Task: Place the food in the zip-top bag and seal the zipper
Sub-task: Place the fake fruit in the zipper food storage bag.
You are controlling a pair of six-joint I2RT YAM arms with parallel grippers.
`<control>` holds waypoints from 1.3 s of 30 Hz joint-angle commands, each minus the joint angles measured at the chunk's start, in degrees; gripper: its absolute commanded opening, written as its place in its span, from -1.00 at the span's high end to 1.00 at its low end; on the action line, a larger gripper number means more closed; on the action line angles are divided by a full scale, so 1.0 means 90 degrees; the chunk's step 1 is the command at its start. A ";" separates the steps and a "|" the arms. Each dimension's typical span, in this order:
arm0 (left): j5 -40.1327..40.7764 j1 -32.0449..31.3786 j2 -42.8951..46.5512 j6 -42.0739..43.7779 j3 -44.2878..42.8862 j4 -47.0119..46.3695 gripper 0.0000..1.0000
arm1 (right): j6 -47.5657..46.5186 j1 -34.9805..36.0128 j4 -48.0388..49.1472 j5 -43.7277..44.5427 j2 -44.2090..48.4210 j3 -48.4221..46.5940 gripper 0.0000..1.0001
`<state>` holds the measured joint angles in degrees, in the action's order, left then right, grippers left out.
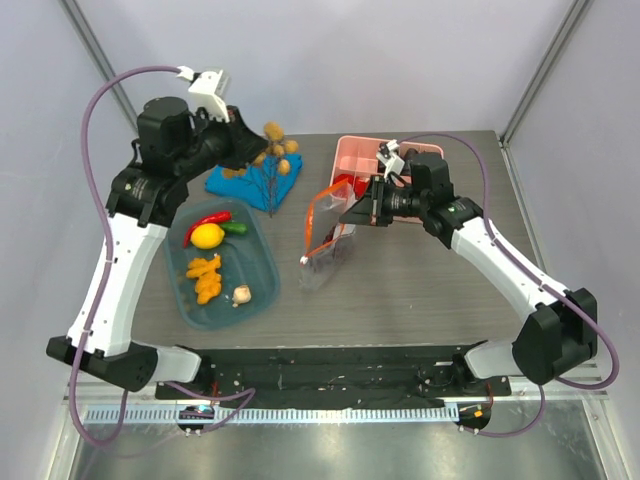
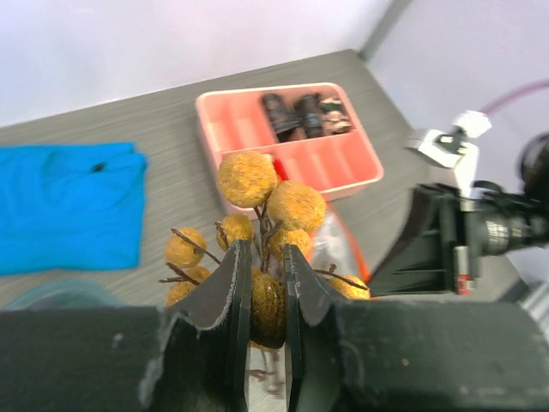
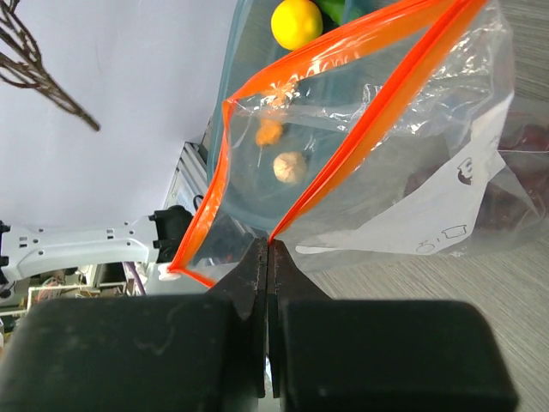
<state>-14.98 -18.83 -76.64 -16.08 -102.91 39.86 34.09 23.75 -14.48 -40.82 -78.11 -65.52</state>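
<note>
My left gripper (image 1: 256,150) (image 2: 262,251) is shut on a bunch of golden-brown balls on dark twigs (image 1: 277,148) (image 2: 247,176), held in the air over the blue cloth. My right gripper (image 1: 346,214) (image 3: 268,245) is shut on the red-orange zipper strip (image 3: 377,103) of the clear zip-top bag (image 1: 325,238) (image 3: 412,172). It holds the bag upright with its mouth open. The white slider (image 1: 303,260) (image 3: 170,275) sits at the strip's end. A lemon (image 1: 207,236), red chili (image 1: 208,219), green vegetable (image 1: 236,228), orange pieces (image 1: 206,278) and garlic bulb (image 1: 241,294) lie in the teal tub.
The teal tub (image 1: 265,268) stands at the left front. A blue cloth (image 1: 232,183) (image 2: 60,202) lies behind it. A pink divided box (image 1: 358,155) (image 2: 232,129) with dark items stands at the back, just behind the bag.
</note>
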 commanded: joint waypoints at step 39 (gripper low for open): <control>0.0737 -0.2849 -0.0380 0.0165 0.2714 -0.0767 1.00 | -0.0252 0.0193 0.0086 -0.0015 0.0143 -0.0260 0.99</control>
<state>-9.02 -44.18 -79.42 -15.99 -78.65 30.76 32.93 25.12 -16.38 -40.03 -79.68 -66.65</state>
